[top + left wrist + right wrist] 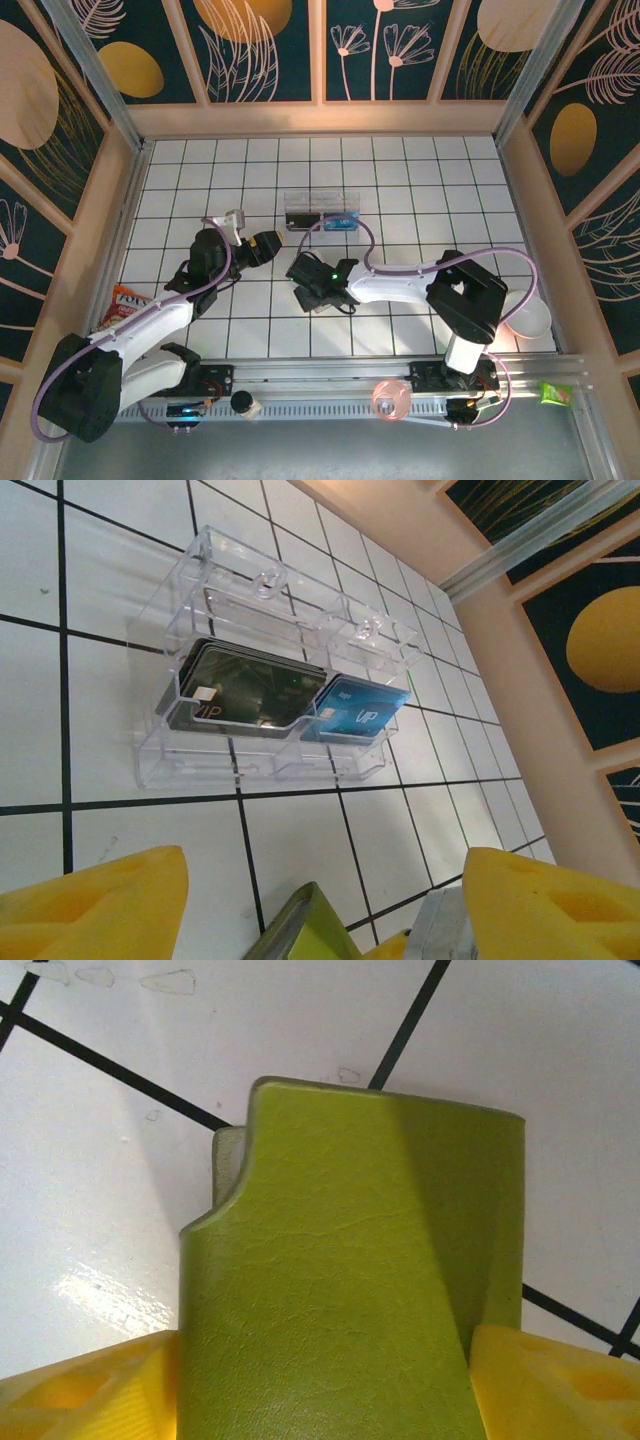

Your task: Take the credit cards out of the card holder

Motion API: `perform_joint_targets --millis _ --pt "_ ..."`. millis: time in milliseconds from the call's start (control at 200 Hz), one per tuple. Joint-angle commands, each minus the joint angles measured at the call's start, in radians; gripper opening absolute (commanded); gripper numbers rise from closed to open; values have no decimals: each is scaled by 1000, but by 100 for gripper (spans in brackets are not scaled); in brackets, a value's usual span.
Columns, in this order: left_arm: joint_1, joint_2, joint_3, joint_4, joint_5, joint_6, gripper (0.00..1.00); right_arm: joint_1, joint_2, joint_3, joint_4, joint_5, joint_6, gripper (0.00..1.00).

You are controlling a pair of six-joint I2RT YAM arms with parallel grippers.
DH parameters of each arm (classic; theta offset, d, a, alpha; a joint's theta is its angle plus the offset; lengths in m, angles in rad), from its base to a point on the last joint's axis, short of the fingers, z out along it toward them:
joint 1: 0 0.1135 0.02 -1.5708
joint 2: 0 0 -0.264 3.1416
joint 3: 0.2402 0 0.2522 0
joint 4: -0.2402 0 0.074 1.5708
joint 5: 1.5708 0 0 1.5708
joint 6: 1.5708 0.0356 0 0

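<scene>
The olive-green card holder (350,1280) fills the middle of the right wrist view, pinched between my right gripper's (325,1395) yellow fingers (90,1390) just over the white tiles. My right gripper (308,290) sits mid-table. No credit card shows at the holder's visible edge. My left gripper (268,244) is close by on its left, its yellow fingers (100,905) spread wide apart. Low between them in the left wrist view a green corner of the card holder (305,925) pokes up beside a grey slab (440,925) that I cannot identify.
A clear plastic box (322,212) holding dark cards (250,685) and a blue card (355,710) lies just beyond both grippers. A snack packet (128,298) lies at the left wall, a white bowl (528,318) at the right, a pink cup (392,398) on the front rail.
</scene>
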State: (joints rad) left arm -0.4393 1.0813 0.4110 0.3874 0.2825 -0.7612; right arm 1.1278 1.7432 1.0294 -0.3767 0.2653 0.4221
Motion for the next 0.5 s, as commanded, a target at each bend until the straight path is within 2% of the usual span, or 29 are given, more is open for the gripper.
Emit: perform_joint_targets --millis 0,175,365,490 --pt "4 -16 -1 -19 42 27 67 -5 -36 -19 15 44 12 62" --pt "-24 10 14 -34 65 39 60 -24 -112 -78 79 21 31 31" --pt "-71 63 20 -6 70 27 59 -77 -220 -182 199 -109 58 15" --pt "-80 104 1 64 101 -12 57 -130 -305 -268 290 -207 78 0"
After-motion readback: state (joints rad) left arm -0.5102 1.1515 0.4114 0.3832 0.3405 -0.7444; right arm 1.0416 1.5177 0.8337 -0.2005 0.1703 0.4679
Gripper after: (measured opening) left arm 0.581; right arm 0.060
